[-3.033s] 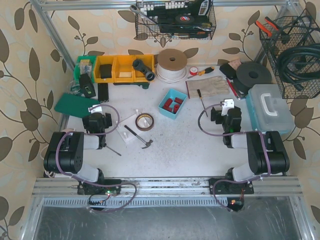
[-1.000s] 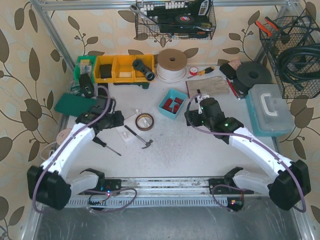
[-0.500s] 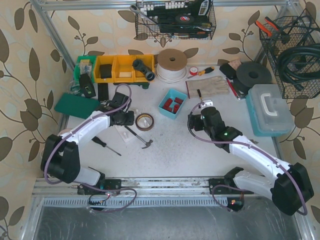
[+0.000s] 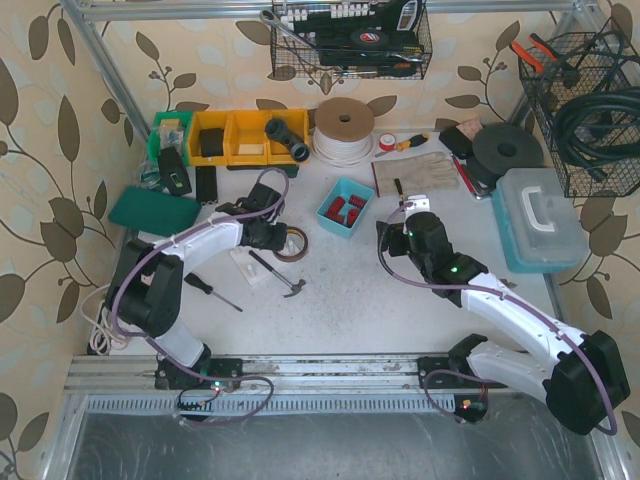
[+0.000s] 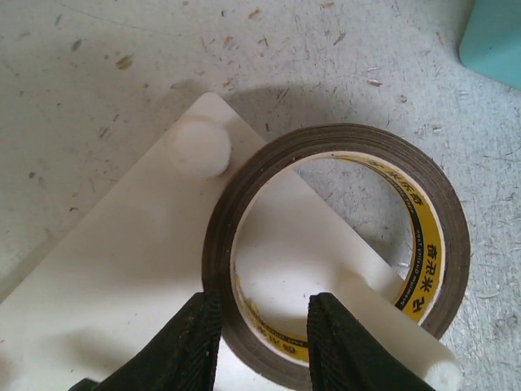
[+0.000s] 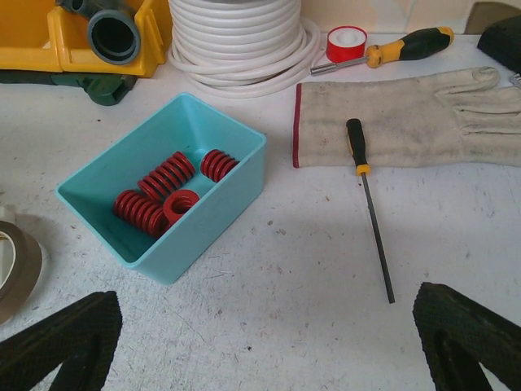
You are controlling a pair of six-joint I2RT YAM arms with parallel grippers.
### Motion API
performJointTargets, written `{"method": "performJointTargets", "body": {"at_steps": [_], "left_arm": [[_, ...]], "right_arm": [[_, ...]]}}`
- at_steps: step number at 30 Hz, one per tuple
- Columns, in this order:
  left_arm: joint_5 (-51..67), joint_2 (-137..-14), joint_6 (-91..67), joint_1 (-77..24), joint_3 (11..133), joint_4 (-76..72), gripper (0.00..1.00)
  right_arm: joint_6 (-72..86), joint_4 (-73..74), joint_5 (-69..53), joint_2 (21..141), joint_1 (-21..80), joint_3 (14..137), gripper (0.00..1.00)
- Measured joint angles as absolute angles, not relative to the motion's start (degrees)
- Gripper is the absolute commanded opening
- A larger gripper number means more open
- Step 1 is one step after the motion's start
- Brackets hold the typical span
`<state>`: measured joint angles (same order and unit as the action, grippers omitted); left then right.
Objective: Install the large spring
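Note:
Several red springs [image 6: 155,195] lie in a teal box [image 6: 216,216], which also shows in the top view [image 4: 345,207]; I cannot tell which of them is the large spring. My right gripper [image 6: 264,342] hovers open and empty over bare table just short of that box. My left gripper [image 5: 262,305] is open over a brown tape roll [image 5: 334,252]. One finger is outside the roll's wall and one is inside the ring, with a gap showing. The roll lies on a white plate [image 5: 106,269] with a short round peg [image 5: 199,147] and a taller rod [image 5: 399,334].
A hammer [image 4: 285,280] and a screwdriver [image 4: 212,292] lie near the plate. Behind the teal box are a white cable coil [image 6: 236,32] and yellow bins [image 4: 235,137]; a glove [image 6: 399,114] and a thin screwdriver [image 6: 370,204] lie to its right. A plastic case [image 4: 540,220] stands at the right.
The left arm has reached right from the plate's left side to the tape roll, and its jaws have narrowed. The right arm has moved left and risen.

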<state>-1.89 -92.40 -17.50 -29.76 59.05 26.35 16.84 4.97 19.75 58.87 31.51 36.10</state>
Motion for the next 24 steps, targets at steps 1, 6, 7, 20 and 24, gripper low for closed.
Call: {"method": "performJointTargets", "body": {"at_steps": [1, 6, 7, 20, 24], "left_arm": [[-1.9, -92.9, -17.4, -30.1, 59.2, 26.3, 0.35], [-2.5, -95.4, -16.7, -30.5, 59.9, 26.0, 0.31], [-2.8, -95.9, -16.6, -30.5, 60.0, 26.0, 0.3], [-5.3, -97.5, -16.5, -31.3, 61.6, 26.0, 0.3], [-5.7, -97.5, -16.5, -31.8, 61.9, 26.3, 0.3]], "right_arm": [[16.8, 4.9, 19.7, 58.9, 31.5, 36.1, 0.96], [16.8, 4.9, 19.7, 58.9, 31.5, 36.1, 0.96], [16.8, 4.9, 19.7, 58.9, 31.5, 36.1, 0.96], [16.8, 4.9, 19.7, 58.9, 31.5, 36.1, 0.96], [16.8, 4.9, 19.8, 58.9, 31.5, 36.1, 0.96]]}}
